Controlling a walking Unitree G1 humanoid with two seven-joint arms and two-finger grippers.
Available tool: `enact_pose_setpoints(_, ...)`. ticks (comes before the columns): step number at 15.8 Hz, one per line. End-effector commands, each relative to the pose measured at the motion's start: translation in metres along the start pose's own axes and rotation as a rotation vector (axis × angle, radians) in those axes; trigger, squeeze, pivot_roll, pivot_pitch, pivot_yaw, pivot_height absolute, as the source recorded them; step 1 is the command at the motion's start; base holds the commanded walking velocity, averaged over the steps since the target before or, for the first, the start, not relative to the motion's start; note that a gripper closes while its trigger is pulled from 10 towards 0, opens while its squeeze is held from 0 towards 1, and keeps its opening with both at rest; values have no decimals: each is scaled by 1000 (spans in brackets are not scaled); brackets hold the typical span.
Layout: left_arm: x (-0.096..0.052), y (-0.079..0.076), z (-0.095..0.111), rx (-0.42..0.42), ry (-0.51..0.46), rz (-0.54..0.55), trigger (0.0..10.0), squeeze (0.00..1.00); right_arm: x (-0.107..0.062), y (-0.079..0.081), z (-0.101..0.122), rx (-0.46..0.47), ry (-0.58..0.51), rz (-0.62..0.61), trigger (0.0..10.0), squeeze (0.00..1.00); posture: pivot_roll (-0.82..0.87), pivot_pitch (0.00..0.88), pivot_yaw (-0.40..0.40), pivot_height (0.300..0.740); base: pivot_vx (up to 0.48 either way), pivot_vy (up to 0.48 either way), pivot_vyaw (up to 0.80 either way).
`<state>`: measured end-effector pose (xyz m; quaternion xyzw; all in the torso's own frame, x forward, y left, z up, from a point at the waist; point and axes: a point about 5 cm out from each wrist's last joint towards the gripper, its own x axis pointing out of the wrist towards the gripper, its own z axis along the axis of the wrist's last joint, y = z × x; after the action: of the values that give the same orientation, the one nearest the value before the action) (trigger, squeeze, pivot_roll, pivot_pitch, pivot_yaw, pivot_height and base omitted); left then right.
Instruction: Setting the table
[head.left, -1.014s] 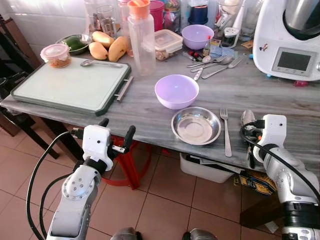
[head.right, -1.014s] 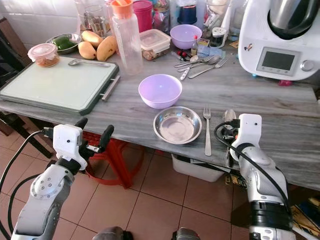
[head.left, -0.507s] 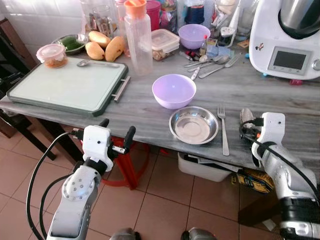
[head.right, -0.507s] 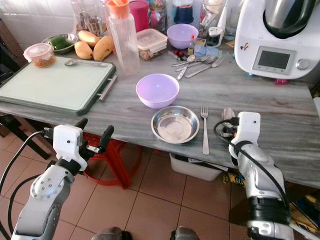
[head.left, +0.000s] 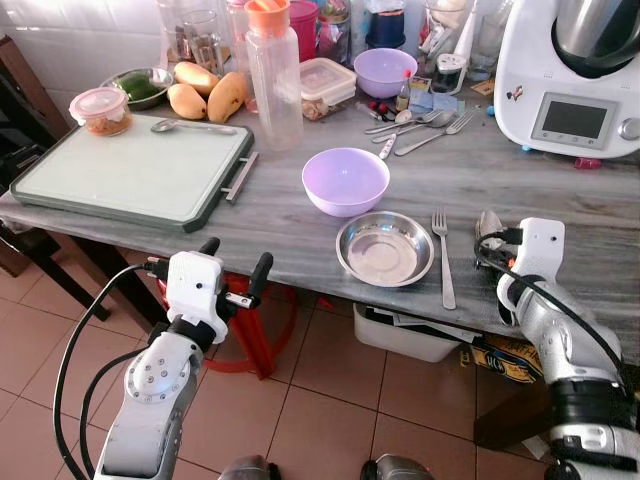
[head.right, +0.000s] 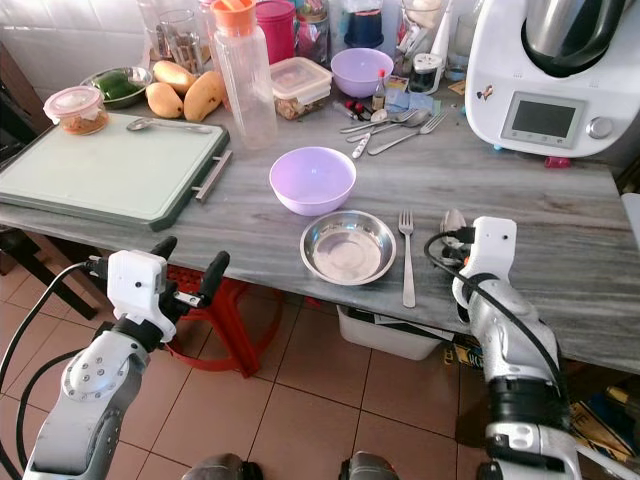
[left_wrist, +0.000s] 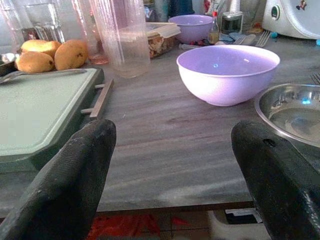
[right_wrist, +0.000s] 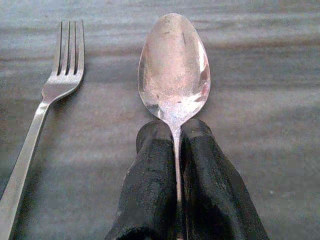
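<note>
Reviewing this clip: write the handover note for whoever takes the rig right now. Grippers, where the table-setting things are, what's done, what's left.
Right gripper: jaws shut on the spoon handle; the spoon lies on the table, right of the fork.
Left gripper: jaws open, holding nothing, above the table's near edge.
Steel bowl sits at the near edge, fork beside it on the right, purple bowl just behind.
Done: bowl, fork and spoon laid side by side.
Left: release the spoon and pull the right arm back. More cutlery lies at the back if other places need setting.
</note>
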<state>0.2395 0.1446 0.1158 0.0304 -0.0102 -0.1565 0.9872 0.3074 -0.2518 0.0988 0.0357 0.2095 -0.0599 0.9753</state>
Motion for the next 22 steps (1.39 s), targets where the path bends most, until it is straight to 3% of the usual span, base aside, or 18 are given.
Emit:
enact_pose_setpoints(1, -1, 0, 2, 7, 2, 5, 10000, 0, 3, -1, -17, 8, 80, -25, 0, 0, 34, 49, 68, 740, 0, 0, 0)
enact_pose_setpoints(7, 1, 0, 3, 5, 0, 2, 10000, 0, 14, 18, -6, 28, 47, 21, 0, 0, 37, 48, 67, 740, 0, 0, 0)
enact_pose_setpoints(10, 1, 0, 3, 5, -2, 7, 10000, 0, 12, 28, -6, 14, 49, 57, 0, 0, 39, 48, 64, 740, 0, 0, 0)
enact_pose_setpoints(19, 3, -2, 3, -2, -2, 1, 10000, 0, -1, 28, -21, -8, 88, 77, 39, 0, 26, 48, 63, 740, 0, 0, 0)
enact_pose_setpoints(22, 3, -3, 2, -4, -2, 3, 10000, 0, -4, 36, -21, -2, 90, 95, 78, 0, 26, 48, 62, 740, 0, 0, 0)
